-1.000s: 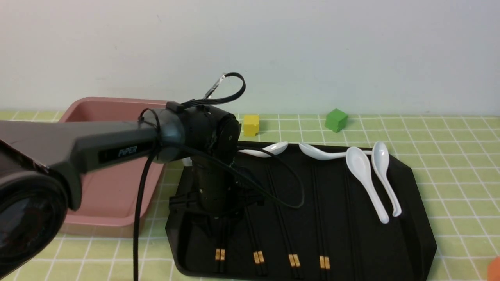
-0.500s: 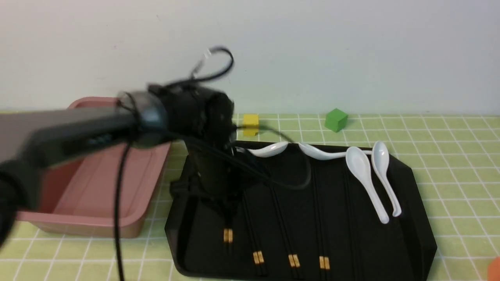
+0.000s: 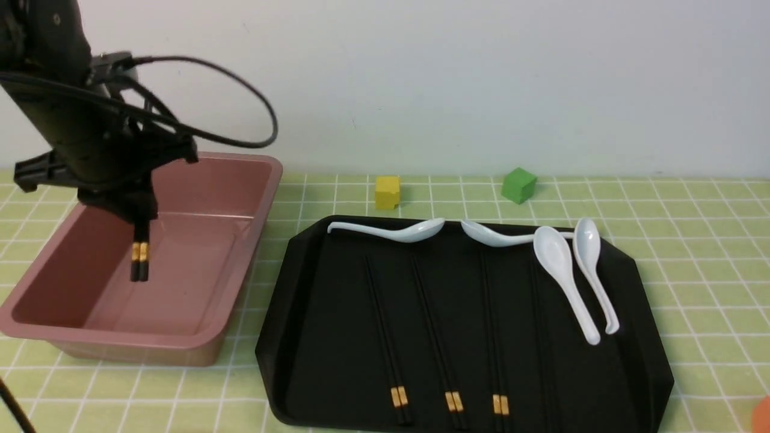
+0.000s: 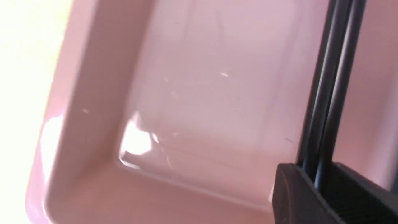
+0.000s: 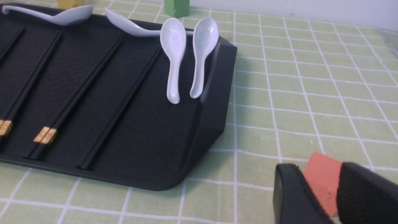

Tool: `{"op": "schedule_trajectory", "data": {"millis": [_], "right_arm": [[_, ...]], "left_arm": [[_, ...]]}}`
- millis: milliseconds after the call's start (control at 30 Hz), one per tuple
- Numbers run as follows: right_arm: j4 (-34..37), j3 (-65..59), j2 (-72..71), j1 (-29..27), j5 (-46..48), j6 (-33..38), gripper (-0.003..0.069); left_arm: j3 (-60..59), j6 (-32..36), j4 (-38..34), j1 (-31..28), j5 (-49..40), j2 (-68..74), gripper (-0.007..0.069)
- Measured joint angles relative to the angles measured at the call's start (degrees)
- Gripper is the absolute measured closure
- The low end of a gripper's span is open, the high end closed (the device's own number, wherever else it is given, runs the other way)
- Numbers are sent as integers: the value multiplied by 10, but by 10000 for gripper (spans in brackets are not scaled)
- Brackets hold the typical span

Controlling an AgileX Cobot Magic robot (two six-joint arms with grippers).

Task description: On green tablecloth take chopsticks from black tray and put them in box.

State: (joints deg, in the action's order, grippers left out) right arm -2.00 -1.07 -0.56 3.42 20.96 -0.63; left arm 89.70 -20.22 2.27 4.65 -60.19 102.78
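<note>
My left gripper [image 3: 139, 219] is shut on one pair of black chopsticks [image 3: 139, 260], which hangs gold-banded end down inside the dusty-pink box [image 3: 243, 161] at the left. In the left wrist view the pair [image 4: 329, 93] runs out from between the closed fingers of that gripper [image 4: 317, 175] over the box floor [image 4: 202, 93]. Four more pairs [image 3: 385, 337] lie side by side on the black tray [image 3: 637, 282] on the green tablecloth [image 3: 692, 240]. My right gripper [image 5: 321, 169] shows only in its wrist view, low over the cloth right of the tray [image 5: 214, 93], jaws slightly apart.
Several white soup spoons [image 3: 562, 270] lie along the tray's far and right side. A yellow cube [image 3: 387, 191] and a green cube [image 3: 518, 184] stand behind the tray. An orange block [image 5: 321, 183] lies on the cloth in the gap of the right fingers, and at the front view's lower right corner [image 3: 763, 415].
My left arm has lifted the leftmost pair of chopsticks off the tray and swung left; the pair now hangs inside the box. The tray's other pairs and the spoons have not moved.
</note>
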Motion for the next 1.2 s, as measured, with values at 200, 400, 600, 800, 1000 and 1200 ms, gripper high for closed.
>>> {"op": "schedule_trajectory", "data": {"millis": [200, 400, 600, 800, 1000, 1200], "right_arm": [[0, 0, 0, 0, 0, 0, 419], [-1, 0, 0, 0, 0, 0, 419], [-1, 0, 0, 0, 0, 0, 419], [-1, 0, 0, 0, 0, 0, 419], [-1, 0, 0, 0, 0, 0, 419], [-1, 0, 0, 0, 0, 1, 419]], "left_arm": [[-1, 30, 25, -1, 51, 76, 502], [-1, -3, 25, -1, 60, 112, 403], [23, 3, 21, -1, -4, 70, 413], [15, 23, 21, -1, -50, -50, 610], [-113, 22, -15, -1, -20, -196, 637], [-340, 55, -79, -1, 117, -366, 637]]}}
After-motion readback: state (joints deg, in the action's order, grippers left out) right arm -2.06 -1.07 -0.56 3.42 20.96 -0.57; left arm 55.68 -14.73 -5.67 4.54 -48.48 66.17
